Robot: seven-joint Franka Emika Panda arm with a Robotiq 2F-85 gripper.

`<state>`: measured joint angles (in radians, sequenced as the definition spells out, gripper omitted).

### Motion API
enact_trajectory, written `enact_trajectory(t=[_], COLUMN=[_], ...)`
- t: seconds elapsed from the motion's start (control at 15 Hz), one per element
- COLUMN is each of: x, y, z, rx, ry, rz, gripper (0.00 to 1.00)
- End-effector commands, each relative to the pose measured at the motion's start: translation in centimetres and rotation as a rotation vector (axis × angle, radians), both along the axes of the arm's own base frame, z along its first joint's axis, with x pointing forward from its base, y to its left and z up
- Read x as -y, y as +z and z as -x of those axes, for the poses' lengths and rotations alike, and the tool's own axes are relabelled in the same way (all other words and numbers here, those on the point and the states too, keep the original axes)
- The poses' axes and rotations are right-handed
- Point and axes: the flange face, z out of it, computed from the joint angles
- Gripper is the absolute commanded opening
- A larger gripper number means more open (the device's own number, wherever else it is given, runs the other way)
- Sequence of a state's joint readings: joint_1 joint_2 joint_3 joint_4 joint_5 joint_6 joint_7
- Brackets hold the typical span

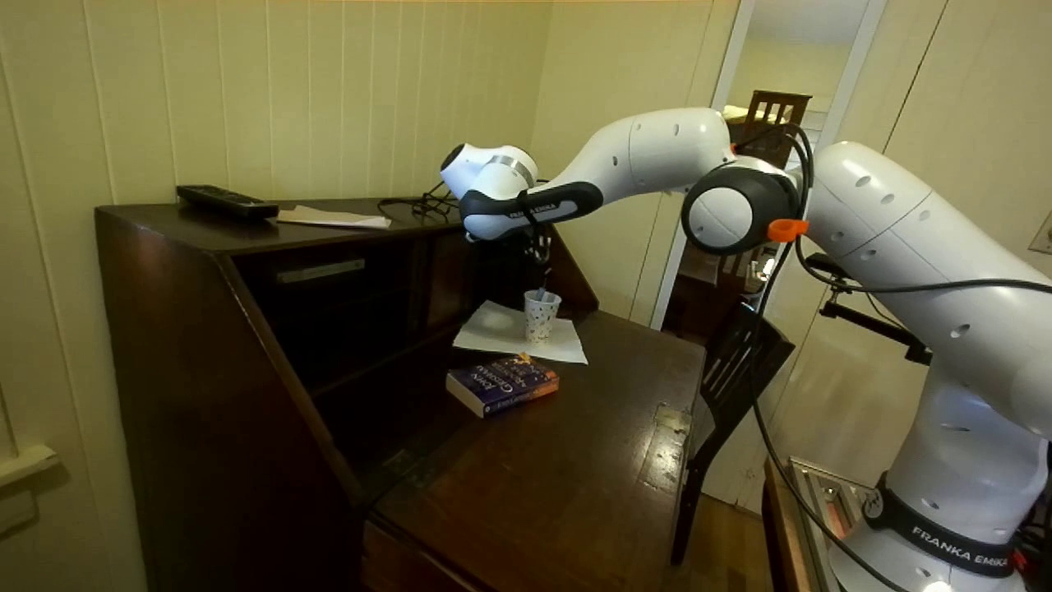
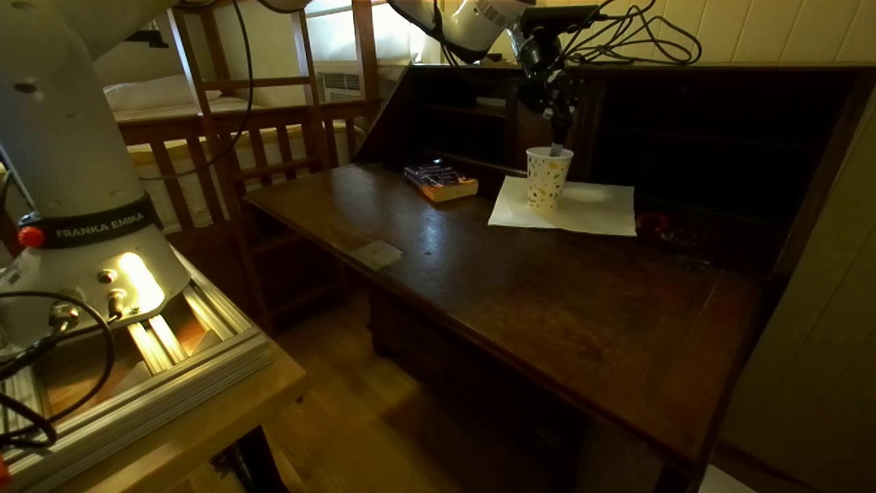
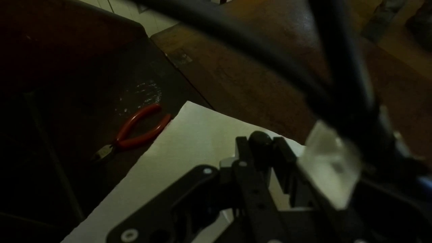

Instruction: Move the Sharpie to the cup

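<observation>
The gripper (image 3: 260, 148) is clamped on the Sharpie (image 2: 556, 148), whose dark rounded end shows pinched from both sides in the wrist view. The Sharpie points down from the gripper, its long axis close to upright with a slight lean, and in both exterior views its lower end shows within the mouth of the speckled paper cup (image 2: 546, 183), directly below. Whether it touches the inside of the cup cannot be told. The coming move turns on that line-up of Sharpie and rim: it likely calls for a release right away, and a sideways drift could push the cup over. The paper cup stands upright on a white paper sheet (image 1: 493, 329). Just beside the sheet lies a John Grisham paperback (image 1: 502, 384); on the opposite side are red-handled pliers (image 3: 135, 141), one handle touching the sheet's edge or nearly so. All of this rests on the dark wooden desk (image 1: 526, 469).
</observation>
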<state>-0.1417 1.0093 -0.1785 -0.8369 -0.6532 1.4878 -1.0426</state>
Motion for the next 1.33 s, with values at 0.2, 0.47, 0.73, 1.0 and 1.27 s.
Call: enact_trajectory(t=[0.2,0.47,0.73,1.0,1.27], x=[0.1,-0.1,-0.6,-0.5,-0.4], y=[1.4,5.6,13.1,20.3,23.9], z=[0.1,1.3,4.0,7.7,10.0], rx=[-0.010,0.022,0.091,0.157,0.247], ry=[-0.039,-0.111,-0.221,-0.352,-0.502], rz=[0.023,-0.017,-0.136,-0.254,-0.356], gripper=[0.67,0.95,1.00,1.00,1.00])
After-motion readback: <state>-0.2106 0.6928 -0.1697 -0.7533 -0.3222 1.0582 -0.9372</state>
